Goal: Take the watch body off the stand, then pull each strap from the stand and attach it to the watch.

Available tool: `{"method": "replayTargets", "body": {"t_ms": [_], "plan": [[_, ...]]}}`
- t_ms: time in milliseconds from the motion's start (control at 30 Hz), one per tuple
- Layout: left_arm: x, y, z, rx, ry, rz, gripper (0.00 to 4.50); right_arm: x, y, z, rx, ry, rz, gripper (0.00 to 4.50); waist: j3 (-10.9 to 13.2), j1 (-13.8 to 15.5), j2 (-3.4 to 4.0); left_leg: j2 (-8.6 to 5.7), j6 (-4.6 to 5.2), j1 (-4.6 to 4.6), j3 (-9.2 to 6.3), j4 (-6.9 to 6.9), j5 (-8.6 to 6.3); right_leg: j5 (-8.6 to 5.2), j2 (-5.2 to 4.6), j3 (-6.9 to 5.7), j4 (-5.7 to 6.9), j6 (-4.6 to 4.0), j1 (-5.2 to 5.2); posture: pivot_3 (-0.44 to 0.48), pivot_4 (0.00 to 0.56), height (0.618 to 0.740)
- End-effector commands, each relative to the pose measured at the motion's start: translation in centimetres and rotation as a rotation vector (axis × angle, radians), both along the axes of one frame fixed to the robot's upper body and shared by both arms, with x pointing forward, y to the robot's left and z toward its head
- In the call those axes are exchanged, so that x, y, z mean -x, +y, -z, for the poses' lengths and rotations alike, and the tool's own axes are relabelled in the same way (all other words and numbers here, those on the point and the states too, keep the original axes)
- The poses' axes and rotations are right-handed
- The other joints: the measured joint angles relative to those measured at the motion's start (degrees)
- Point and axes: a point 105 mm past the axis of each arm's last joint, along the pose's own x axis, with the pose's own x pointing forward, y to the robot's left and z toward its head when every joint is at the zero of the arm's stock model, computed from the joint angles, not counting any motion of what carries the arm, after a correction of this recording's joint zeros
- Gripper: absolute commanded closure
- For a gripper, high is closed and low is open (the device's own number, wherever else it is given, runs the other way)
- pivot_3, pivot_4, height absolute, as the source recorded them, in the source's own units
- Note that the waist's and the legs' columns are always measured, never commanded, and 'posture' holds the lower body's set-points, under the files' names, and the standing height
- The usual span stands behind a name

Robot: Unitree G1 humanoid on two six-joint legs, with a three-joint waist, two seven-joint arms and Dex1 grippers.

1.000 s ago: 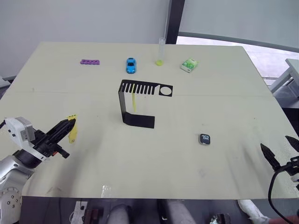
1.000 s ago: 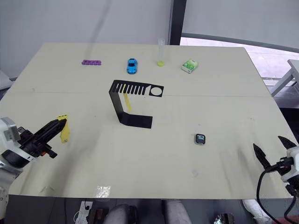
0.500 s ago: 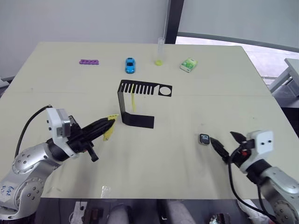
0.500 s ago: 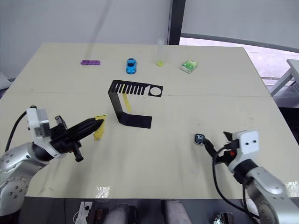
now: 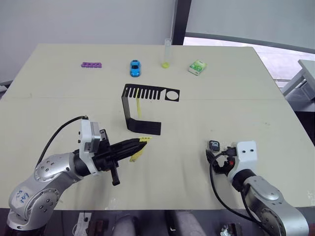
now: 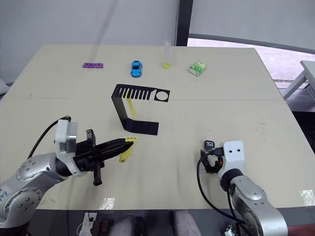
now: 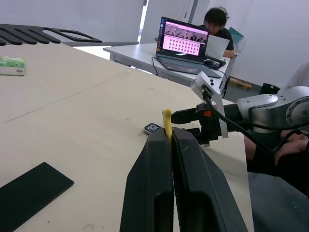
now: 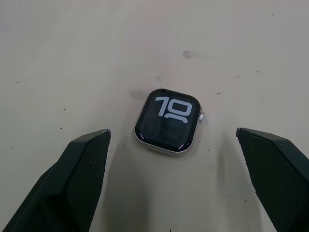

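The watch body (image 8: 168, 122) lies flat on the table, screen up, right of the stand (image 5: 129, 110). My right gripper (image 8: 172, 130) is open and straddles it, with a fingertip (image 8: 96, 140) on each side and a gap to the case on both. My left gripper (image 5: 142, 142) is shut on a yellow strap (image 5: 139, 148), held well above the table in front of the stand's base. In the left wrist view that strap (image 7: 167, 121) sticks up between the shut fingers, pointing at the watch body (image 7: 153, 128). A second yellow strap (image 5: 139, 107) hangs from the stand's slotted top plate.
Along the table's far edge sit a purple bar (image 5: 92, 64), a blue toy car (image 5: 135, 68), a clear tube (image 5: 166, 54) and a green-white packet (image 5: 197, 67). A person (image 7: 217, 21) sits at a laptop (image 7: 186, 41) beyond the table.
My left gripper has carried the strap rightward to the front of the stand. My right gripper has come in from the right edge and now straddles the watch body.
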Motion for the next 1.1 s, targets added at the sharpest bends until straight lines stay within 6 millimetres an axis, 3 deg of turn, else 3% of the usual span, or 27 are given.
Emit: {"method": "replayTargets", "body": {"t_ms": [33,1000,1100], "plan": [[0.6,-0.6,-1.1,0.024,-0.039,0.034,4.5,-0.2,-0.6,-0.5,0.016,-0.02,0.058,0.08,0.0,0.0,0.0,0.0,0.0,0.0,0.0,0.0,0.0,0.0,0.0,0.0,0.0,0.0,0.0,0.0,0.15,0.74],[0.2,-0.3,-1.5,0.039,-0.02,0.012,4.5,-1.9,0.9,1.3,-0.025,0.044,0.14,0.08,0.0,-0.2,-0.07,-0.01,-0.04,-0.01,0.02,0.01,0.03,-0.01,0.02,0.0,0.06,-0.02,-0.05,0.0,0.15,0.74],[0.1,-0.3,-1.5,0.038,-0.019,0.012,4.5,-1.9,1.0,1.5,-0.029,0.05,0.142,0.99,-0.1,-0.2,-0.08,-0.01,-0.04,0.0,0.02,0.01,0.03,-0.01,0.01,0.0,0.06,-0.02,-0.04,0.0,0.15,0.74]]}}
